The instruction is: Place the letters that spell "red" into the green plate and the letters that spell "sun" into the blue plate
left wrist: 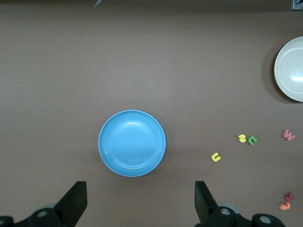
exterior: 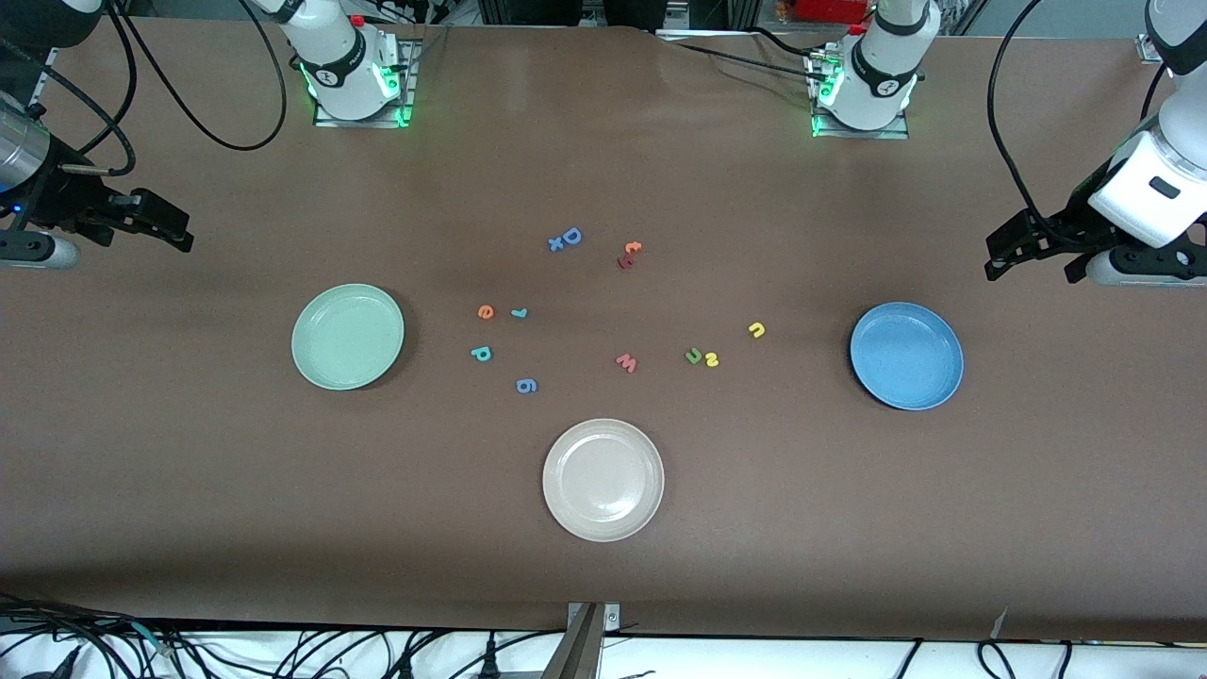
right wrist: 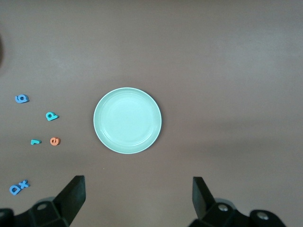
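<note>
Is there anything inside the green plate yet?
No, the green plate holds nothing; its whole inside shows. The red letters lie on the table well away from it. What is under the plate cannot be seen.

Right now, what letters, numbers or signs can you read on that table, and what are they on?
All are loose foam shapes lying on the table; nothing is printed on the plates.
"D" blue
"x" blue, beside the D
"e" orange
"r" teal
"p" or "d" teal
"6" or "g" blue
"w" pink
"u" or "n" green
"s" yellow
"u" or "n" yellow
Orange and dark red pair: unreadable.
</note>
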`<action>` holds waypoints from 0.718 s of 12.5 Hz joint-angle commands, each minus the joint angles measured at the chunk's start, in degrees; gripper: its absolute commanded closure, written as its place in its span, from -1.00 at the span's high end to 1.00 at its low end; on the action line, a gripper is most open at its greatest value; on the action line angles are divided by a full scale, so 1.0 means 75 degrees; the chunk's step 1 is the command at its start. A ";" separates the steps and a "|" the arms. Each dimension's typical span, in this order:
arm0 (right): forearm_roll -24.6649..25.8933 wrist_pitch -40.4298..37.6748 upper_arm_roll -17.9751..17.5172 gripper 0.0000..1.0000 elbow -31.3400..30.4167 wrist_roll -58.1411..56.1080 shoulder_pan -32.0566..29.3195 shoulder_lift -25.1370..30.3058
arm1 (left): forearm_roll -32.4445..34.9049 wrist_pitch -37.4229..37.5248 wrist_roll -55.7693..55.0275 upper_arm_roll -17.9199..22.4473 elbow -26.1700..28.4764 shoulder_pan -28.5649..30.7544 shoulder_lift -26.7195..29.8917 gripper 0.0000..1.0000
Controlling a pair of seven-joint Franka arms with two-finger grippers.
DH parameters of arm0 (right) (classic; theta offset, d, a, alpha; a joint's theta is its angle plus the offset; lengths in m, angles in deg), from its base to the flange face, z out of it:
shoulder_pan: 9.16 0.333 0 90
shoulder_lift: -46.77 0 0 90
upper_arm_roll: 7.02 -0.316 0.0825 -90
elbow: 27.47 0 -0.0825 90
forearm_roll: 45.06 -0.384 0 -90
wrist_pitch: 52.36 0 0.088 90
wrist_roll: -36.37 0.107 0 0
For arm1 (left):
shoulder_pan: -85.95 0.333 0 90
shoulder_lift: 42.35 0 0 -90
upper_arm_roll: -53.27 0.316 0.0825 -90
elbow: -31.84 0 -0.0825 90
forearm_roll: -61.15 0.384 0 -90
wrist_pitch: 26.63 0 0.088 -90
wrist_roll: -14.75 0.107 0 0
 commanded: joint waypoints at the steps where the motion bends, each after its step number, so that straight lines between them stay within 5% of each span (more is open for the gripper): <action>1: -0.0072 -0.0099 0.0032 1.00 0.0063 0.0011 0.0025 0.0044 | -0.0186 0.0084 0.0119 -0.0015 -0.0150 -0.0004 -0.0009 1.00; 9: -0.0072 -0.0099 0.0021 1.00 0.0063 0.0011 0.0025 0.0056 | -0.0197 0.0084 0.0119 -0.0004 -0.0325 0.0007 -0.0091 1.00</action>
